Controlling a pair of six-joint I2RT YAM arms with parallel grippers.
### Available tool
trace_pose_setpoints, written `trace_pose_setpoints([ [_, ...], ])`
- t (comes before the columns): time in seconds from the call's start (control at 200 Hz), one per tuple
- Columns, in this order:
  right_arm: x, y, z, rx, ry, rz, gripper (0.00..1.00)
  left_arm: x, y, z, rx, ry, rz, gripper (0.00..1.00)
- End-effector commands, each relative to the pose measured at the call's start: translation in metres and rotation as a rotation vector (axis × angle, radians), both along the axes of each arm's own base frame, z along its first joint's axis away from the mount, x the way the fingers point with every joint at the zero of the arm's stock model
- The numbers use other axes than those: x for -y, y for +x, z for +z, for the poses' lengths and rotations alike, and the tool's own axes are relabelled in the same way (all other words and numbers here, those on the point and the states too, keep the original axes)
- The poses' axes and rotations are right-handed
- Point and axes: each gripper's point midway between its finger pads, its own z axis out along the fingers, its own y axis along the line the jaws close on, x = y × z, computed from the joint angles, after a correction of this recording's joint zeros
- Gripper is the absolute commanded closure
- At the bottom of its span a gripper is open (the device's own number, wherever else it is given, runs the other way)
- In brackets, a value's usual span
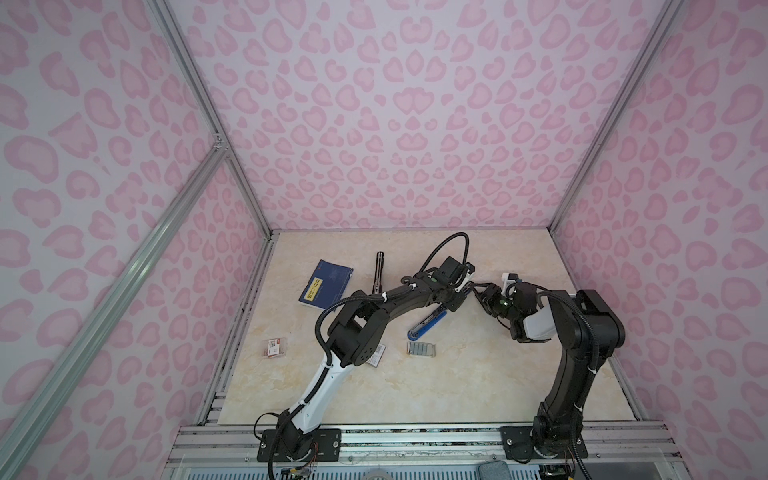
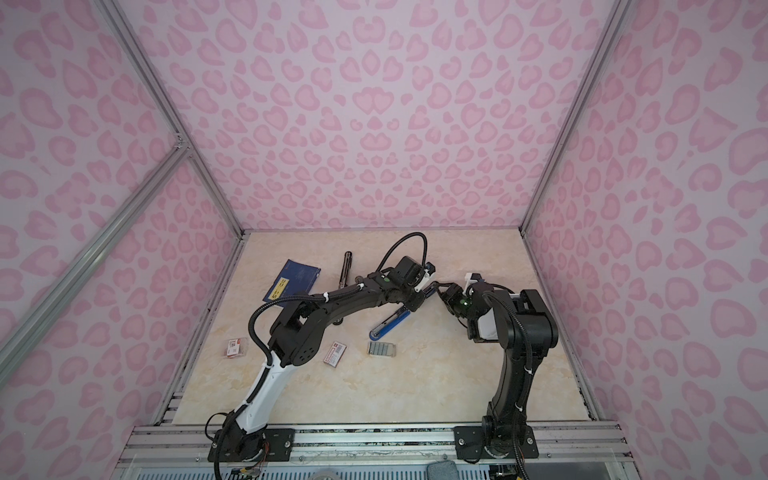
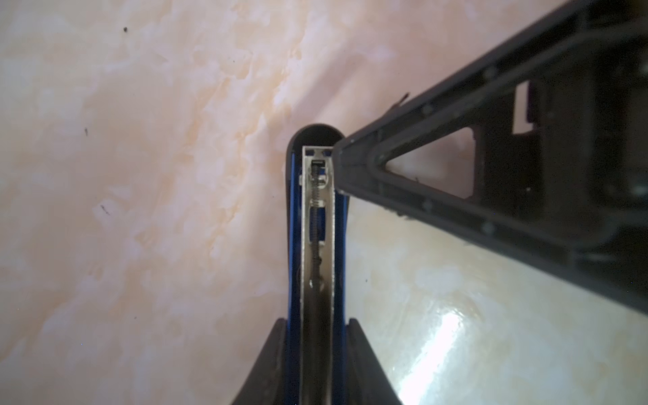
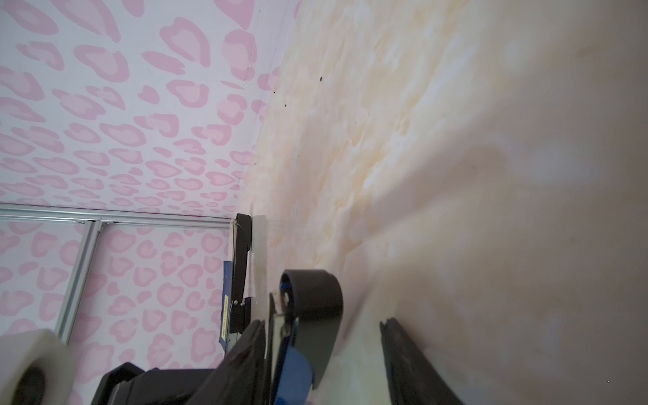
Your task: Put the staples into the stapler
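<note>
Left gripper [image 3: 316, 321] clamped narrow on the blue sides of the stapler [image 3: 317, 228], magazine channel [image 3: 315, 280] bared, while I see my right gripper [image 4: 322, 322] straddling its black end, jaws apart, and the staples [image 1: 421, 348] lying on the table [image 1: 457, 386] just beside the stapler's near tip.

**Lighting, picture quality**

Both top views: bright, even; wide-angle stretch at edges. Left wrist view: white glare on the counter [image 3: 452, 333] beside the left tool [image 3: 316, 324], itself blurred. Right wrist view: soft shadows, foreground out of focus.
</note>
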Motion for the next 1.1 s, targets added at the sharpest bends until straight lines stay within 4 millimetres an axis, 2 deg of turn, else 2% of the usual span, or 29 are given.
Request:
trace_pose_setpoints([
  [0.0, -0.003, 0.005, 0.013, 0.062, 0.053, 0.003, 0.44, 0.009, 0.003, 0.024, 0.043, -0.068, -0.010, 0.84],
  [0.25, -0.009, 0.011, 0.023, 0.101, 0.089, 0.022, 0.45, 0.011, -0.002, 0.017, 0.021, -0.069, -0.025, 0.83],
  [0.485, -0.011, 0.016, 0.019, 0.098, 0.118, 0.027, 0.49, 0.015, -0.008, 0.015, 0.010, -0.074, -0.037, 0.82],
  [0.555, -0.012, 0.016, 0.020, 0.103, 0.126, 0.032, 0.54, 0.015, -0.008, 0.014, 0.007, -0.073, -0.037, 0.81],
  [0.62, -0.012, 0.017, 0.019, 0.104, 0.128, 0.033, 0.59, 0.016, -0.008, 0.013, 0.007, -0.071, -0.035, 0.77],
  [0.785, -0.012, 0.018, 0.017, 0.110, 0.130, 0.031, 0.66, 0.013, -0.006, 0.016, 0.014, -0.063, -0.013, 0.57],
  [0.955, -0.010, 0.018, 0.013, 0.108, 0.125, 0.027, 0.66, -0.002, -0.007, 0.032, 0.048, -0.049, 0.022, 0.52],
  [1.095, -0.011, 0.017, 0.014, 0.115, 0.132, 0.036, 0.66, -0.031, -0.021, 0.055, 0.083, -0.069, 0.070, 0.52],
])
